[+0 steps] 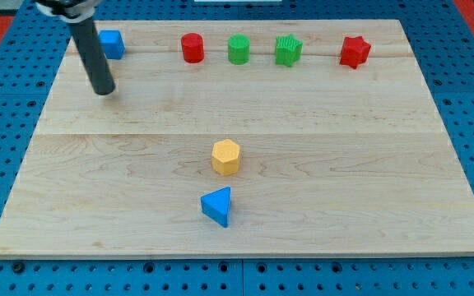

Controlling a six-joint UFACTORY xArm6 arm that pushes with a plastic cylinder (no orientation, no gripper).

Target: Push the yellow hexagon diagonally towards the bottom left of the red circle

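Note:
The yellow hexagon (226,156) sits near the middle of the wooden board (369,181), a little below centre. The red circle (192,48) stands in the row along the view's top, left of centre. My tip (104,90) is at the view's upper left, far left of and above the yellow hexagon, and left of and below the red circle. It touches no block.
A blue block (112,43) sits at the top left just right of the rod. A green circle (238,49), a green ribbed block (288,50) and a red star (354,51) continue the top row. A blue triangle (217,205) lies just below the yellow hexagon.

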